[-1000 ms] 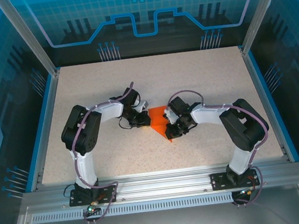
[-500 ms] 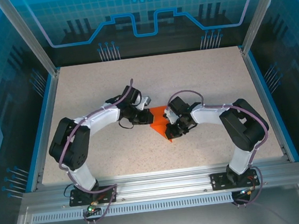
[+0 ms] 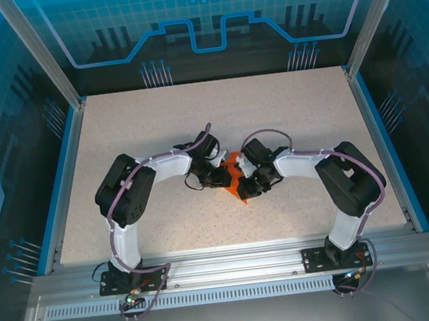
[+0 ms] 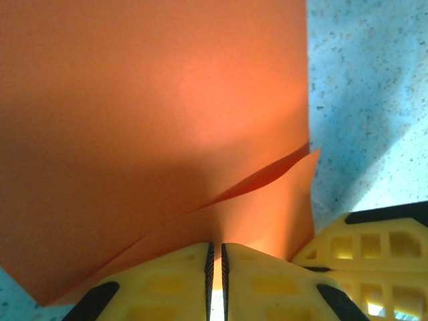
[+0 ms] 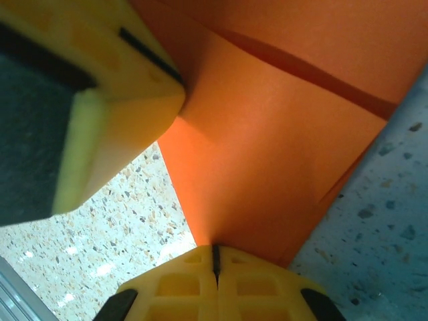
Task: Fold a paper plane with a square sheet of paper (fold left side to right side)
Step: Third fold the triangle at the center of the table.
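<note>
The square sheet of paper [image 3: 237, 193] is bright orange and lies at the table's middle, mostly covered by both grippers. In the left wrist view the paper [image 4: 154, 120] spreads wide, with one layer curling up over another. My left gripper [image 4: 215, 246] is closed to a thin slit on the paper's near edge. My right gripper [image 5: 215, 249] is shut tight on another edge of the paper [image 5: 267, 154]. The left gripper [image 3: 220, 177] and the right gripper [image 3: 250, 183] almost touch. A yellow finger of the right gripper presses beside the paper.
The speckled beige table [image 3: 217, 114] has free room all round the paper. Blue side rails [image 3: 62, 185] and an aluminium frame [image 3: 234, 267] at the near edge bound it. A yellow finger of the right gripper [image 4: 374, 247] sits just right of my left jaws.
My left gripper has swung right toward the right gripper, moving over the paper. Less orange shows from above. The right arm has stayed put.
</note>
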